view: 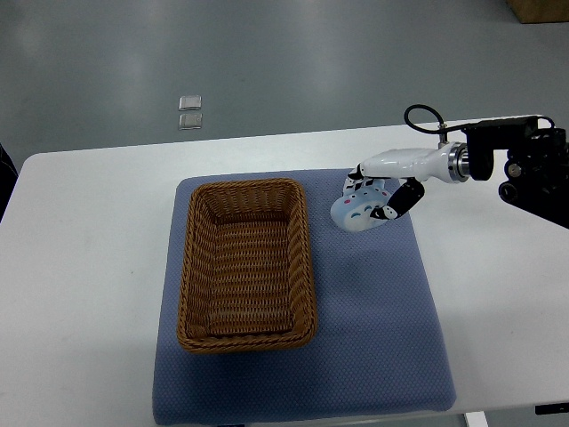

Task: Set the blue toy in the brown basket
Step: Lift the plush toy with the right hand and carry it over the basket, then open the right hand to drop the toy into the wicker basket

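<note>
A pale blue toy [353, 213] with small dark and pink spots is in my right hand [380, 189], whose white fingers are curled around it. Hand and toy sit over the blue mat [373, 320], just right of the brown wicker basket [247, 263]. The basket lies on the mat's left half and has nothing in it. My right arm comes in from the right edge. The left arm does not show.
The blue mat lies on a white table [80, 267]. Two small grey squares [190, 111] lie on the floor beyond the table's far edge. A brown box corner [540, 9] shows at the top right.
</note>
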{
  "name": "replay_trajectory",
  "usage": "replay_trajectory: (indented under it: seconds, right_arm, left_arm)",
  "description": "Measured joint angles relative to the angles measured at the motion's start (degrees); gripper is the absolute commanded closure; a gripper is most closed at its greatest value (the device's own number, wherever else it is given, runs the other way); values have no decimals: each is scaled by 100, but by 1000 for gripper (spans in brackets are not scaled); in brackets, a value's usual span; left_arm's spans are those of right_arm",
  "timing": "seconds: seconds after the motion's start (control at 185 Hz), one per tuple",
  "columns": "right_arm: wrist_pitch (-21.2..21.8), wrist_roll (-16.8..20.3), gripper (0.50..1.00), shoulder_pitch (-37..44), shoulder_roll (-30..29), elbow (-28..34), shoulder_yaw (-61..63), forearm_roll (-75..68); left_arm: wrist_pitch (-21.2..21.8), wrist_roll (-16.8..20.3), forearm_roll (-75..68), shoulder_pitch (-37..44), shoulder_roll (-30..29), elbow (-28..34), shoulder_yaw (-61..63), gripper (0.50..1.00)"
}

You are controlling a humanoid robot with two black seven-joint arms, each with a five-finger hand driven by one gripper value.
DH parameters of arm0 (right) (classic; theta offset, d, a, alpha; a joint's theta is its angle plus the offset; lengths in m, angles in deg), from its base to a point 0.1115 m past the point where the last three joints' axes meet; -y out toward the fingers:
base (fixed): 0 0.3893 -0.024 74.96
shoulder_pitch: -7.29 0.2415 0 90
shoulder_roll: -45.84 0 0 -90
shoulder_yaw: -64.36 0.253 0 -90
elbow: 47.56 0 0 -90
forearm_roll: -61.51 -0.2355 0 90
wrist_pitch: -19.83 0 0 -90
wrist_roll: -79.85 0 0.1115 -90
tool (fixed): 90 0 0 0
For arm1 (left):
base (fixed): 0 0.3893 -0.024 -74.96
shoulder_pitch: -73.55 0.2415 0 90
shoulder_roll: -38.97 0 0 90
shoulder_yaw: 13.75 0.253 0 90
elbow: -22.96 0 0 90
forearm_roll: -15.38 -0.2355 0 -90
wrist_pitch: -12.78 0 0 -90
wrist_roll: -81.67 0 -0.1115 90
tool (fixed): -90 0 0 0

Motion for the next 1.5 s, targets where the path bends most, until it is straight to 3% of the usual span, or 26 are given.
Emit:
replay_trajectory:
  seconds: [0.264, 0.669, 0.971, 1.499]
  right_arm:
    - [-69, 7, 899, 456, -144, 4, 138, -216]
    - [-111, 262, 889, 454, -1447, -43, 550, -273]
    - [-112, 298, 857, 105, -1918, -80, 543, -219]
    - [-225, 298, 666, -192, -2078, -161, 546, -212]
  left_arm:
    - [0, 0, 0, 0, 0, 0, 6, 500]
    - [0, -1, 0, 0, 0, 1, 11, 500]
    - [0, -1, 0, 0, 0, 1, 18, 500]
    - [0, -1, 0, 0, 0, 1, 18, 500]
